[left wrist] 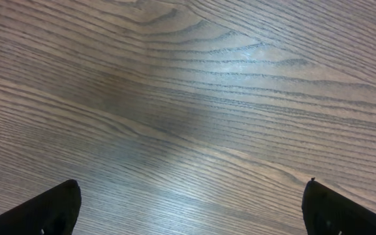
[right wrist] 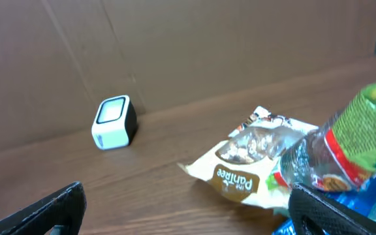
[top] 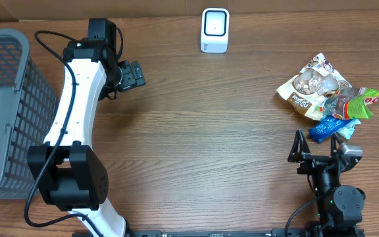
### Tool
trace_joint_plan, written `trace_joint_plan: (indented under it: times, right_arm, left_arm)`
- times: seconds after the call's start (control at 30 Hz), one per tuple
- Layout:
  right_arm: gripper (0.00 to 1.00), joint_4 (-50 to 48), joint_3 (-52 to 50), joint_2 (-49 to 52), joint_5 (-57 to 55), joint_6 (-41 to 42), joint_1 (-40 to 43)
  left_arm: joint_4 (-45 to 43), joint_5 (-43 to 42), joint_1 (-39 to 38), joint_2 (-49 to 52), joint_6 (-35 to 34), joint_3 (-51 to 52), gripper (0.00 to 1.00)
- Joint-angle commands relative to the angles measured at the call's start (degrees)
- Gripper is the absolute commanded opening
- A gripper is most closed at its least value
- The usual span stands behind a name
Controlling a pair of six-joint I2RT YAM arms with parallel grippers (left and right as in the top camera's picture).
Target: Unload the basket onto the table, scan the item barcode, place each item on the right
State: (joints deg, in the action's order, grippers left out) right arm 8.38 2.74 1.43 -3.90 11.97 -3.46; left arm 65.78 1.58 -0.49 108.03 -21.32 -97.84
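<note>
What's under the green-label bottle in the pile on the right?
The green-label bottle lies over the snack bag edge and a blue packet. Whether anything else sits beneath it is hidden by the bottle itself.

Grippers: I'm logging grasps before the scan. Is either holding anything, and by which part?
Nothing is held. The left gripper stands open over the table; the right gripper stands open, facing the snacks.
</note>
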Motion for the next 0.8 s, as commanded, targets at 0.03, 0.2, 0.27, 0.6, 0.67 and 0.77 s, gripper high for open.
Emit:
trace_joint_plan:
  times: [0.03,0.2,0.27,0.6,0.67,0.77]
  right_arm:
    - [1.00,-1.49,-1.07,-1.31,-0.55,-0.04,-0.44]
    - [1.00,-1.81,-1.25,-1.31,-0.48,-0.04,-0.28]
    - [1.00,-3.87,-2.14,-1.31,-0.48,-0.04,-0.31]
    - [1.00,-4.17,-2.29,-1.27,-0.35,-0.04,-0.33]
    - [1.00,-4.17,-2.29,-1.27,-0.33,-0.02,-0.33]
    - [1.00,-4.17,-2.29,-1.27,-0.35,-0.02,-0.33]
  left_arm:
    - [-0.07,0.33,0.09,0.46,-0.79,-0.94,1.00]
    - [-0.07,0.33,0.09,0.46,-0.79,-0.94,1.00]
    - [-0.07,0.33,0.09,0.46,-0.79,-0.94,1.00]
    - [-0.07,0.33,0.09,0.46,-0.79,-0.94,1.00]
    - [-0.07,0.31,0.09,0.46,-0.79,-0.92,1.00]
    - [-0.07,0.31,0.09,0.46,-0.79,-0.94,1.00]
